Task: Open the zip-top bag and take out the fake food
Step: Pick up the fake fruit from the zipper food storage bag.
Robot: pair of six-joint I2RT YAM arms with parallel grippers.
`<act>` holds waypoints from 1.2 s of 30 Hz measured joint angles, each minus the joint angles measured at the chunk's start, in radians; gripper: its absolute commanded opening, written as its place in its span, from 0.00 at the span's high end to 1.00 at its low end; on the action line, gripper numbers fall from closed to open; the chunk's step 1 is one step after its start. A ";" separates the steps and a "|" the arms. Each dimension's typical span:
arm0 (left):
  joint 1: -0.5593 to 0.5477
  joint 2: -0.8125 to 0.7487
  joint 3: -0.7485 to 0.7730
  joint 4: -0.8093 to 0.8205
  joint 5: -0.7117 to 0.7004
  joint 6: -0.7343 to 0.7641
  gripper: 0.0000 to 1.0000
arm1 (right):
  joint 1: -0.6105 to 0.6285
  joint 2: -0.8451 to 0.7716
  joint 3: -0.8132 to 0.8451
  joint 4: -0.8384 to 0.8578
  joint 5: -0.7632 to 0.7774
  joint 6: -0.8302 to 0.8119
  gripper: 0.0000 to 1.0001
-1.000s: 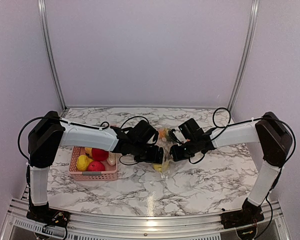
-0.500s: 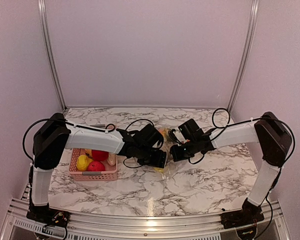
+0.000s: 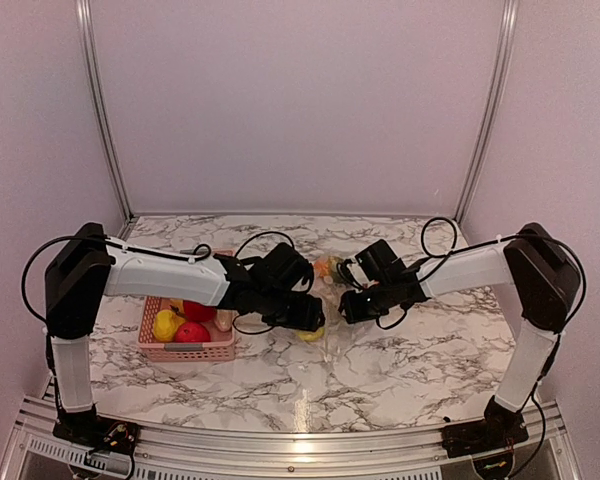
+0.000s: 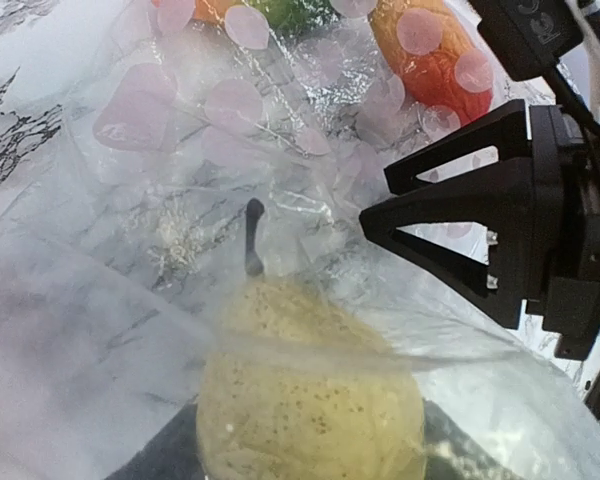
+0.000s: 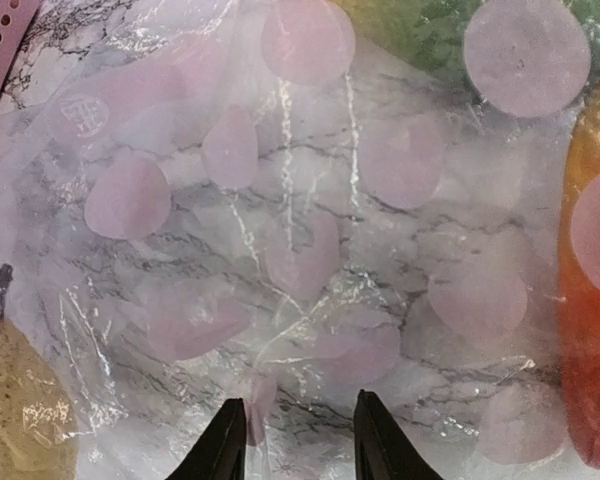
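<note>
Clear plastic zip-top bag (image 5: 300, 250) on tabletop (image 3: 420, 360) | yellow fake pear (image 4: 310, 400) between left jaws, grip cannot tell | right jaws apart astride bag film, grip cannot tell

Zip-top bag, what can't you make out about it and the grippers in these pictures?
- Zip strip: not findable in any view; crinkles and glare on the zip-top bag hide it.
- Left gripper: in the left wrist view, the pear and the bottom edge hide its fingers.
- Bag outline: top view, too clear and small to trace.
</note>
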 measured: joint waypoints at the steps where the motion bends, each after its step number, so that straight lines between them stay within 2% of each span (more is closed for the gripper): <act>1: 0.002 -0.014 -0.010 0.005 0.000 -0.002 0.39 | 0.000 0.003 0.000 0.000 0.003 0.000 0.64; 19: 0.054 -0.222 -0.212 0.038 0.032 -0.027 0.39 | -0.002 0.012 0.000 0.004 0.016 0.000 0.65; 36: 0.088 -0.399 -0.297 -0.057 -0.047 -0.027 0.39 | -0.007 0.013 0.000 0.004 0.016 0.000 0.65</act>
